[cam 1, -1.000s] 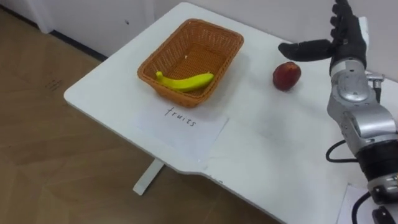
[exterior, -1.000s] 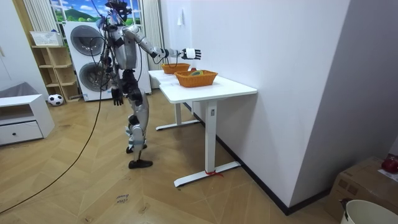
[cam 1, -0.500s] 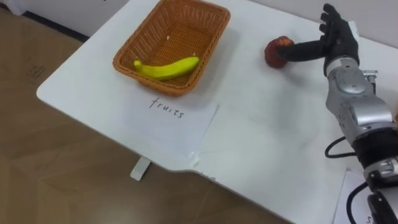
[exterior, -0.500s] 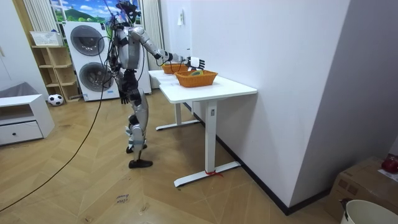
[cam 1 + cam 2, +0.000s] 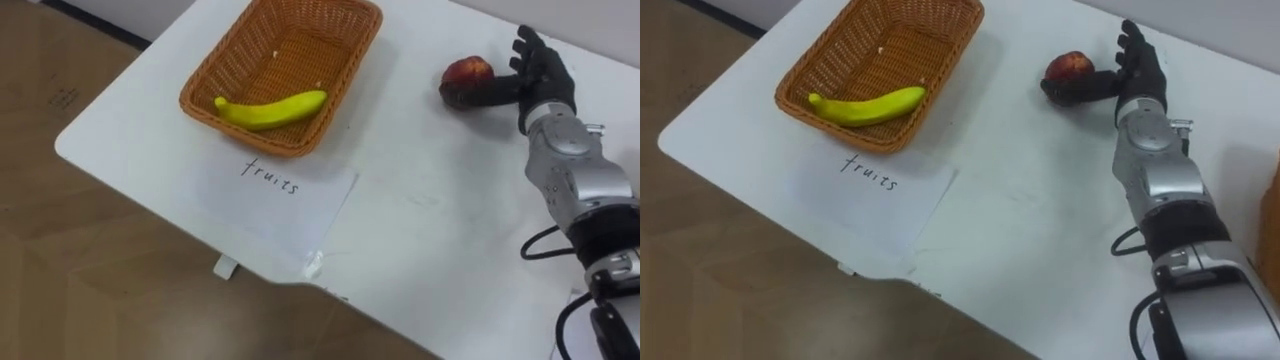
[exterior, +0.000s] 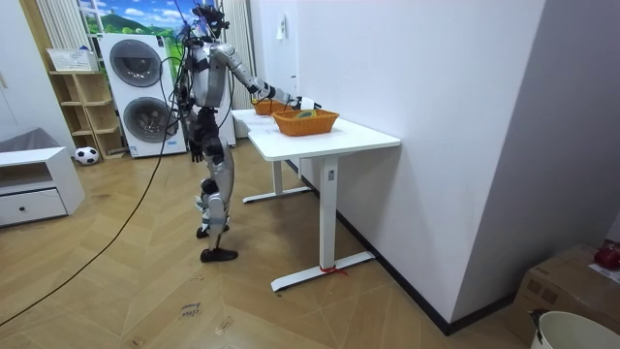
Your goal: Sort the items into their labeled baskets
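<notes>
A red apple [image 5: 466, 72] lies on the white table [image 5: 430, 220], to the right of the brown wicker basket [image 5: 205, 85]. A yellow banana [image 5: 270, 108] lies in that basket. My right hand [image 5: 540, 75] is at the apple and open. Its thumb runs along the apple's near side and touches it, while the fingers stand straight just right of it. In the room view my left hand [image 6: 194, 152] hangs by my hip as I stand at the table's long side.
A white sheet with handwriting [image 5: 275, 190] lies in front of the fruit basket, near the table's front edge. The edge of a second wicker basket [image 5: 1272, 230] shows at the far right. Wooden floor lies beyond the table's left corner.
My right hand has come down from above the table to the apple, and its thumb now lies against the fruit. The camera has tipped a little, shifting the whole picture.
</notes>
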